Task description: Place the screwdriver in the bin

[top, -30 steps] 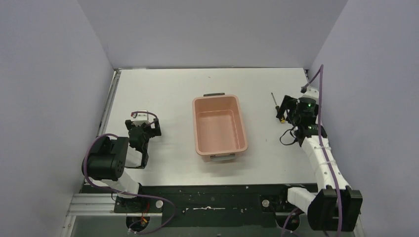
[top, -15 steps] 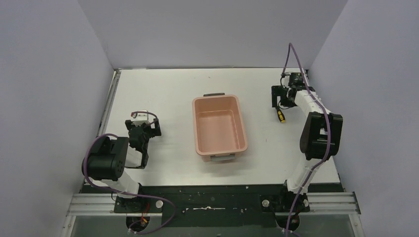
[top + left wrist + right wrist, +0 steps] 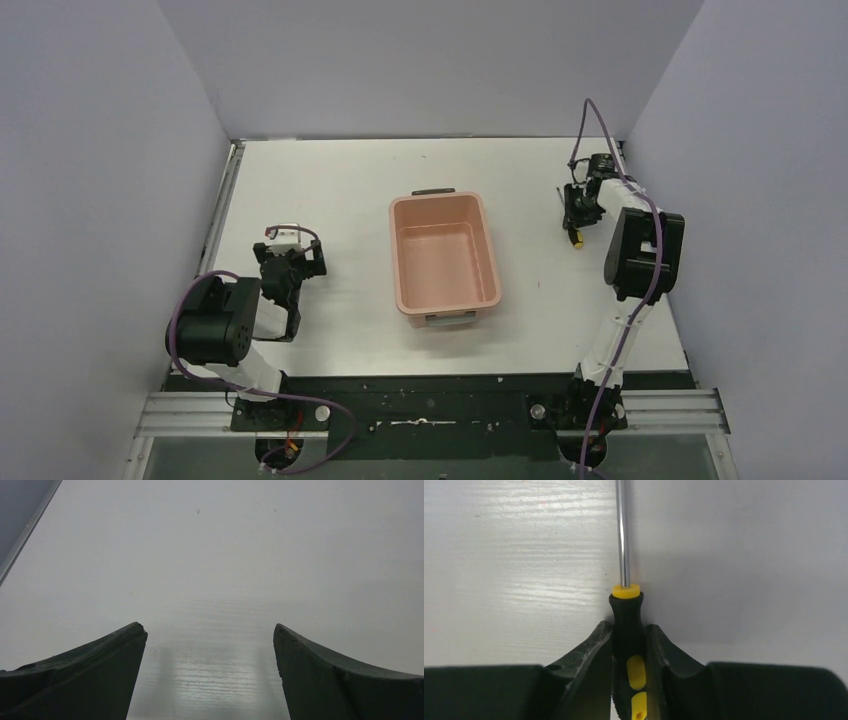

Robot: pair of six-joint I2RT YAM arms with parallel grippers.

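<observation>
The screwdriver (image 3: 626,625), black and yellow in the handle with a thin metal shaft pointing away, lies on the white table at the far right (image 3: 573,232). My right gripper (image 3: 629,630) is shut on its handle, both fingers pressed against its sides; from above the gripper (image 3: 577,208) sits over the tool. The salmon-pink bin (image 3: 404,262) stands empty mid-table, well to the left of the screwdriver. My left gripper (image 3: 210,635) is open over bare table, holding nothing, and rests at the left (image 3: 290,262).
The right side wall (image 3: 740,200) rises close behind the right arm (image 3: 640,250). The back wall runs along the table's far edge. White table surface (image 3: 330,190) stretches between the bin and each arm.
The right arm swung from low at the right up toward the far right, came down over the screwdriver, and its jaws shut on the handle. The left arm stayed still.
</observation>
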